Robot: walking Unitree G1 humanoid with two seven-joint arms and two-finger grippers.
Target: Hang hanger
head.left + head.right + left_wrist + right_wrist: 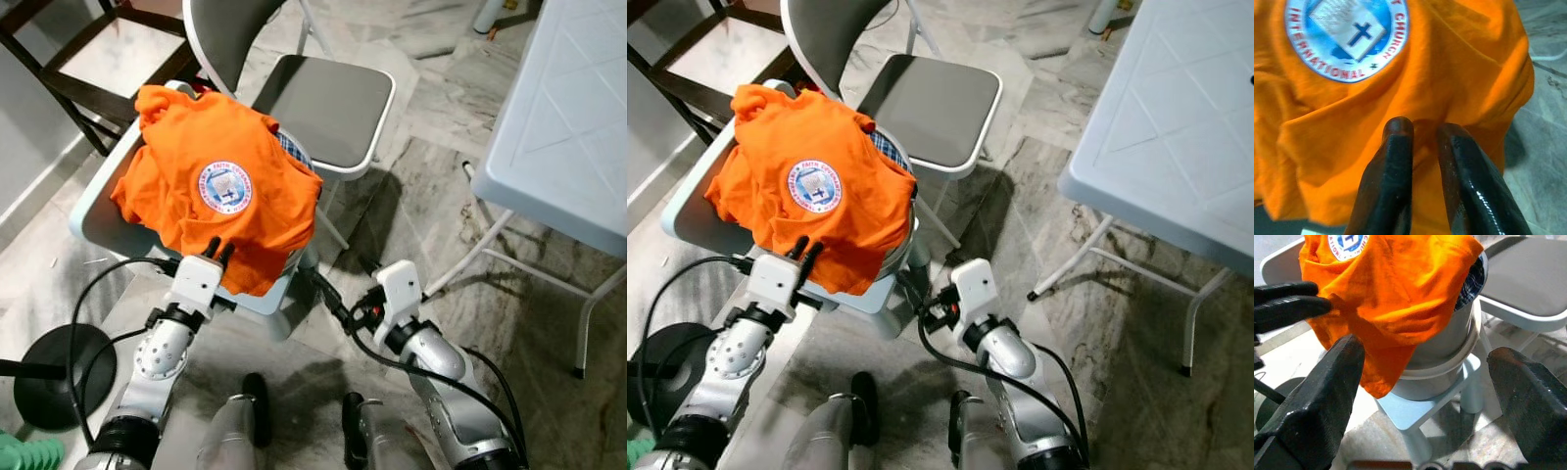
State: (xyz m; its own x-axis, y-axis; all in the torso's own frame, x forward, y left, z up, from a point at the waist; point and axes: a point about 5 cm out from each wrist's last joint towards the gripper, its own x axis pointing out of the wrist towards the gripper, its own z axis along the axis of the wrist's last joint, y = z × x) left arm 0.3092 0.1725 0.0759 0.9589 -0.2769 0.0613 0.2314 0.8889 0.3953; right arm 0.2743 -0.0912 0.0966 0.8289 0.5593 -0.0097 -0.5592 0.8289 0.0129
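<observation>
An orange T-shirt with a round blue and white badge is draped over a grey tub that stands on a small white stool. My left gripper is at the shirt's lower front edge. Its fingers are slightly apart, with no cloth between them. My right gripper hangs to the right of the stool, beside the tub, open wide with nothing between its fingers. A plaid cloth peeks out under the shirt.
A grey folding chair stands just behind the stool. A white plastic table fills the right side. A dark wooden chair is at the back left. A black round base and something green lie on the floor at left.
</observation>
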